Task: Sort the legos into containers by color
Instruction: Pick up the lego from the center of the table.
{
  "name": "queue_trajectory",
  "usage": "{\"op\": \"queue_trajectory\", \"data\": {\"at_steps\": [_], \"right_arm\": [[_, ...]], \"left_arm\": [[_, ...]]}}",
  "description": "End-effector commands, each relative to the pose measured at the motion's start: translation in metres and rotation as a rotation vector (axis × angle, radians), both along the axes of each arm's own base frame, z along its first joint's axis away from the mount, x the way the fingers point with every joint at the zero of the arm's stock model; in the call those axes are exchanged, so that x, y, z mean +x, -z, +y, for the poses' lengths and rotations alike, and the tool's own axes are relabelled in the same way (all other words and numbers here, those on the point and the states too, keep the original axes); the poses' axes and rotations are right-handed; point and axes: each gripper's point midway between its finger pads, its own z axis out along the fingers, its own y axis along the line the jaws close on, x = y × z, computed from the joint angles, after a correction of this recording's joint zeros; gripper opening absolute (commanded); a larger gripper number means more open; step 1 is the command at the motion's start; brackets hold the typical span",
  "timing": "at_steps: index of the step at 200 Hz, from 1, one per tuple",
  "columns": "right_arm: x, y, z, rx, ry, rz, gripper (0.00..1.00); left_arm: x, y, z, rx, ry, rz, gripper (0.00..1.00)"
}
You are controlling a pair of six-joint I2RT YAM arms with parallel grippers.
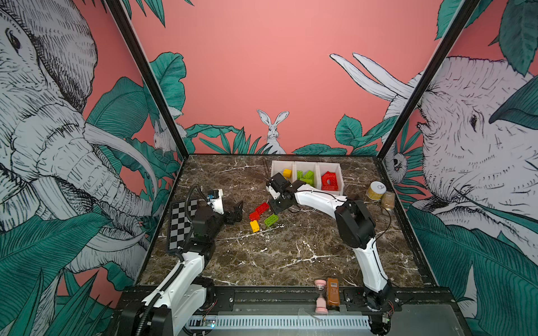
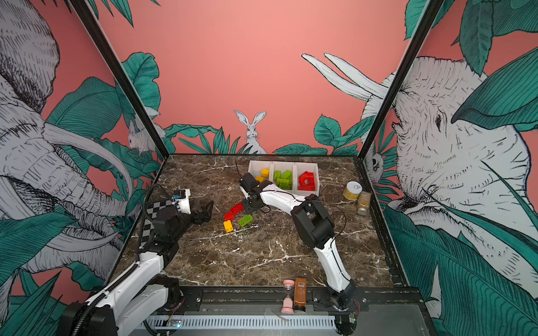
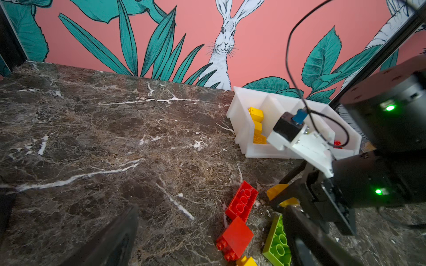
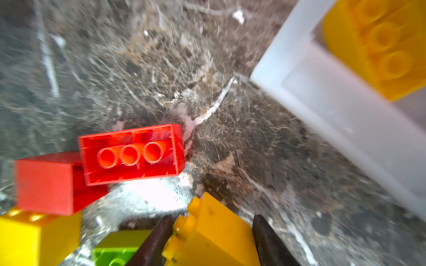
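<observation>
My right gripper [image 1: 276,211] is closing on a yellow lego [image 4: 214,235]; a dark finger [image 4: 159,237] is on each side of it. In both top views the gripper hides that brick. Beside it on the marble lie two red legos [image 1: 262,207] [image 1: 255,215], a green one [image 1: 271,220] and another yellow one [image 1: 254,226]. My left gripper [image 1: 238,211] hovers open just left of this cluster, holding nothing. The white containers [image 1: 305,162] stand at the back: yellow bricks [image 1: 286,173] in the left bin, green [image 1: 305,177] in the middle, red [image 1: 330,181] in the right.
A yellow-labelled jar [image 1: 376,190] and a tipped brown jar [image 1: 388,200] sit at the right edge. A checkerboard [image 1: 182,224] lies flat near the left wall. A pink hourglass [image 1: 320,296] and an orange bottle [image 1: 332,292] stand on the front rail.
</observation>
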Motion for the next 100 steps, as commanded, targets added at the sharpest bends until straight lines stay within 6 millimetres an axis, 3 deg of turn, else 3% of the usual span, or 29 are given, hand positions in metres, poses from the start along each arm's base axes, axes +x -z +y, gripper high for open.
{"op": "queue_trajectory", "data": {"at_steps": [1,21,60,100], "right_arm": [[0.016,-0.050,-0.009,0.057,0.029,-0.093,0.53],[0.027,-0.065,-0.015,0.055,0.030,-0.124,0.53],[0.067,-0.088,-0.025,0.048,0.039,-0.186,0.52],[0.109,-0.099,-0.026,0.075,0.065,-0.236,0.50]], "left_arm": [[0.001,-0.010,-0.001,-0.001,0.002,-0.025,0.98],[0.000,-0.010,-0.001,-0.002,0.003,-0.026,0.98],[0.000,-0.012,-0.001,-0.001,0.003,-0.031,0.98],[0.000,-0.011,0.000,0.004,-0.001,-0.031,0.99]]}}
